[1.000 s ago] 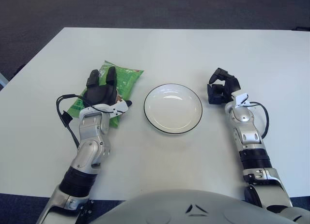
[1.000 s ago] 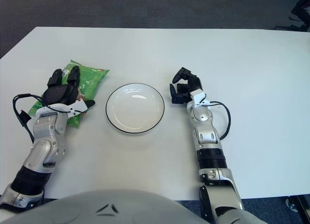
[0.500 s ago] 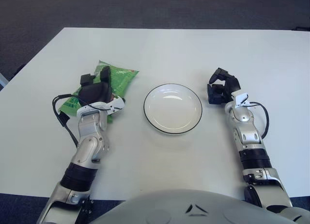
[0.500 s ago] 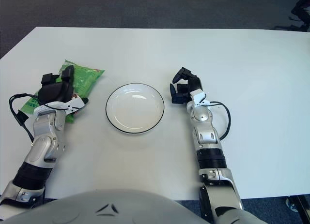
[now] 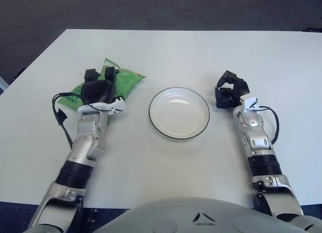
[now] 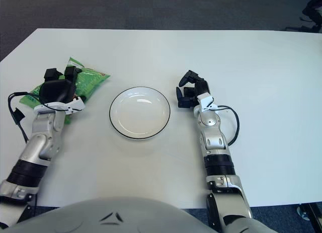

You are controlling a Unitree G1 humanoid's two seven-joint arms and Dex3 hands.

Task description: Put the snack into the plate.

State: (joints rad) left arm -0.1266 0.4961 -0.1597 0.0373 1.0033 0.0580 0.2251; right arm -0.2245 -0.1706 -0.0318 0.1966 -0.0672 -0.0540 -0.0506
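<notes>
White bench (image 5: 166, 52) across most of the frame, dark floor along the top edge. Green snack bag (image 5: 126, 81) at left of centre, lying flat on the bench, well left of the plate (image 5: 179, 112) and not touching it. White plate with dark rim at frame centre, upright on the bench, nothing in it.

Left hand (image 5: 98, 91) over the lower left part of the bag, fingers (image 5: 109, 78) curled down onto it, dark fingertips pressing the green wrapper; looks like a grasp on the bag, though lift off the bench cannot be told. Black cable looping beside the left wrist at far left.

Right hand (image 5: 229, 89) just right of the plate's rim, apart from it, fingers curled inward and holding nothing. Forearm running down toward lower right of the frame.
</notes>
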